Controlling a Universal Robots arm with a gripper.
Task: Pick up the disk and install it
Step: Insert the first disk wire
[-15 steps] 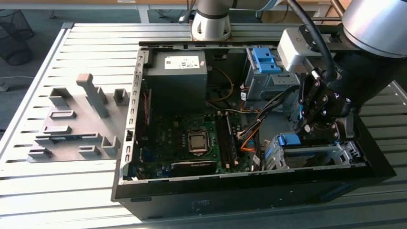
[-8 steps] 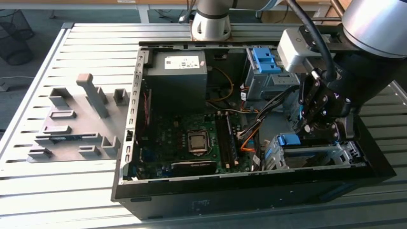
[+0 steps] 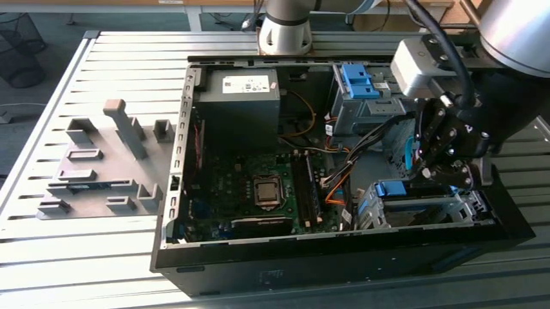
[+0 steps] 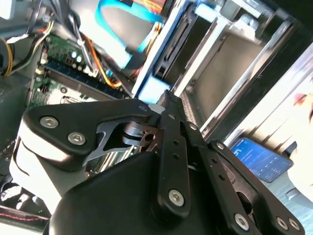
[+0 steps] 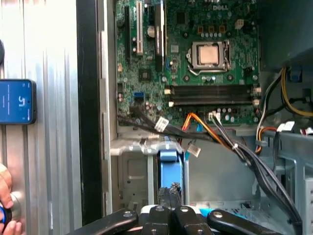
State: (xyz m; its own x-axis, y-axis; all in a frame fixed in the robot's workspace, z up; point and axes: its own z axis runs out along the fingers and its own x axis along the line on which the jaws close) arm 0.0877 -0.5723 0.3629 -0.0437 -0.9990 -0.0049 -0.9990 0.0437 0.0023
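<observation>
First wrist view: jaws together, touching the disk (image 5: pixel 171 164), which stands edge-on in the drive cage (image 5: pixel 132 171).

On the slatted table (image 3: pixel 103 257) stands 1 open computer case (image 3: pixel 257 273). Inside it are 1 motherboard (image 5: pixel 195 78), 1 processor socket (image 5: pixel 209 54), 1 grey power-supply box (image 3: pixel 241 100), 2 blue brackets (image 3: pixel 357 80) and 1 disk (image 5: pixel 170 161). There is 1 robot arm (image 3: pixel 284 26) with 1 gripper (image 5: pixel 171 195). Outside the case are 1 grey fixture plate (image 3: pixel 99 168), 1 phone (image 5: pixel 17 102), 1 wire bin (image 3: pixel 17 38) and 1 hand (image 5: pixel 5 196).
</observation>
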